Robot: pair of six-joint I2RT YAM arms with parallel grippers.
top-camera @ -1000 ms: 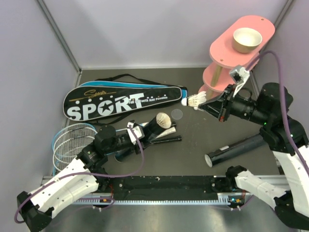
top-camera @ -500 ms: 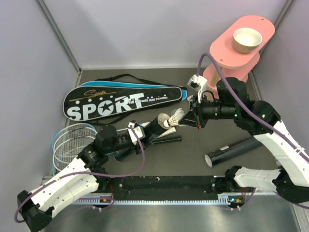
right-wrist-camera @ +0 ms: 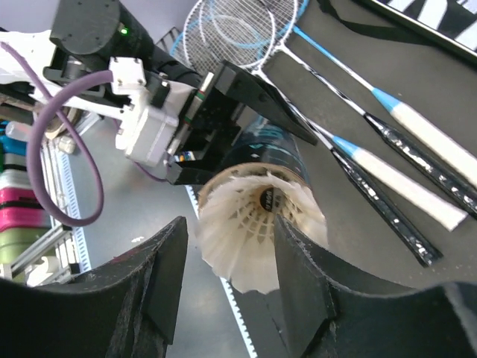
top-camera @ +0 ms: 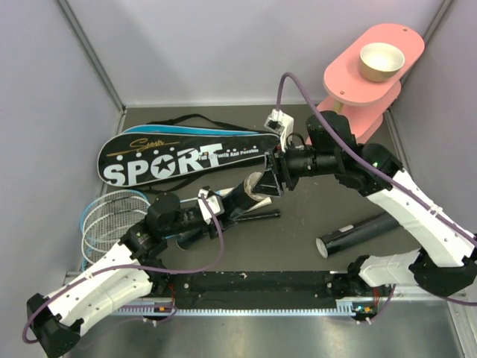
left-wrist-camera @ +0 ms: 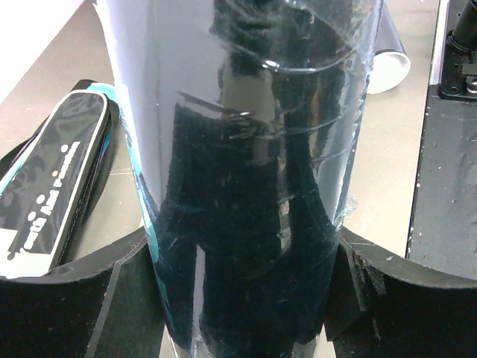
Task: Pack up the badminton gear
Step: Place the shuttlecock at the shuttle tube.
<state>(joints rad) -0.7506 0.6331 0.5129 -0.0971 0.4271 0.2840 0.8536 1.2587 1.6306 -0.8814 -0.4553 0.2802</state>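
We see left fingers (left-wrist-camera: 67, 298) clamping the tube (left-wrist-camera: 246, 186); right fingers (right-wrist-camera: 149, 298) spread, flanking the shuttlecock (right-wrist-camera: 250, 239) in the tube's mouth.

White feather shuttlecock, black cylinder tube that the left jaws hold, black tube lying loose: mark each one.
White feather shuttlecock (right-wrist-camera: 237, 237): right wrist view, feather skirt.
Held black cylinder tube (left-wrist-camera: 246, 224): left wrist view, middle of its wall.
Loose black tube (top-camera: 361, 231): top external view, middle of its body.

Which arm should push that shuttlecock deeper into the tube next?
The right arm: its jaws flank the shuttlecock at the tube mouth. The left arm is occupied, its jaws holding that tube.
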